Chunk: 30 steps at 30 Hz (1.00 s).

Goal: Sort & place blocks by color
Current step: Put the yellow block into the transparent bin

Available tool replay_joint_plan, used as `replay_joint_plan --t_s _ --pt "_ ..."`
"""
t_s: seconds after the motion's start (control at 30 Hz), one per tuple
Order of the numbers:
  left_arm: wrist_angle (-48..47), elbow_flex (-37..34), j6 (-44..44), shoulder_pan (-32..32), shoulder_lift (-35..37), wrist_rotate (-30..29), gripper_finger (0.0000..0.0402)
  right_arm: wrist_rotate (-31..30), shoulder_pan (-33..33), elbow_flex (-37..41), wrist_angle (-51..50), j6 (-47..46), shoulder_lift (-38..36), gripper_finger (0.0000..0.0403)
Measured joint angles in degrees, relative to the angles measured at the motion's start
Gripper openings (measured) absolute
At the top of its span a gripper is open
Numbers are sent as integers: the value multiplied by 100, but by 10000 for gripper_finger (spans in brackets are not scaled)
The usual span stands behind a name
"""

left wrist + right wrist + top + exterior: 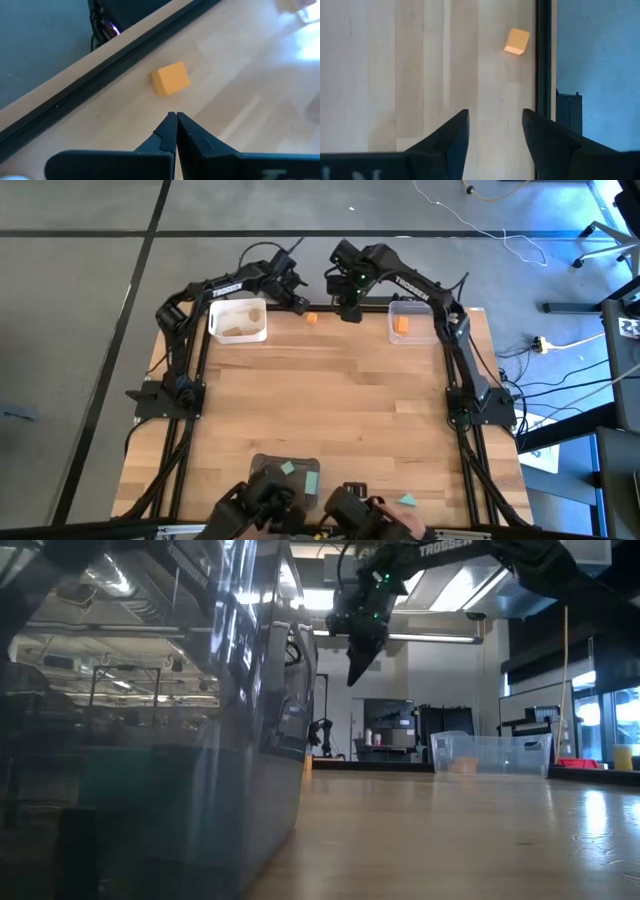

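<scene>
Item: orange block (312, 319), loose on the counter (330, 400) near its far edge, between the white tray (238, 320) and the clear tray (412, 321). Cube-like; no long axis I can make out, though it sits turned at an angle to the counter edge.

Item: my right gripper (349, 308), fingers parted and holding nothing, raised above the counter just beside the orange block, on the clear-tray side. From my right wrist the block (517, 41) lies ahead of the fingertips, close to the counter's dark edge rail. I judge the coming move turns on this: travel forward toward the block, then descend.

Item: my left gripper (297, 301), fingers pressed together and empty, also close by the block, on the white-tray side. Both arms are near; the parted right gripper looks readier for the pick.

Item: contents already sorted: two pale blocks (256, 313) in the white tray, an orange piece (402, 325) in the clear one.

Item: teal blocks (288, 468) at the near edge, in and beside a dark tray (284, 477), partly cut off.

Hidden: the low view is largely blocked by a tray wall; only a sliver of the orange block shows there.
</scene>
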State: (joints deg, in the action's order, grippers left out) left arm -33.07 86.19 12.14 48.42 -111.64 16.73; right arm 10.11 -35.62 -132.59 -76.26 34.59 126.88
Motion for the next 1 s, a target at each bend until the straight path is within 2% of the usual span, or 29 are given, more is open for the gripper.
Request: replay_joint_plan --t_s 0.17,0.33,0.47,0.57,0.73,0.83,1.0 --pt "-465 559 -141 5 -555 50 0 24 -13 -1 14 -315 -101 184" --pt "-1279 1372 -387 -44 -824 -582 0 36 -15 1 8 -724 -101 184" --pt "-2394 1814 -1132 -158 -945 -662 0 44 -13 1 8 -760 -101 184" --pt "-2950 2179 -1736 -149 -919 -1101 0 44 -21 1 8 -759 -101 184" --pt "-3104 2982 -2122 273 -914 -1322 0 46 -28 1 9 -889 -101 184" --pt "-3581 3122 -2340 471 -917 -1316 0 46 -28 1 10 -903 -101 184" --pt "-3830 3135 -2970 659 -962 -1448 0 48 -28 1 29 -904 -101 184"
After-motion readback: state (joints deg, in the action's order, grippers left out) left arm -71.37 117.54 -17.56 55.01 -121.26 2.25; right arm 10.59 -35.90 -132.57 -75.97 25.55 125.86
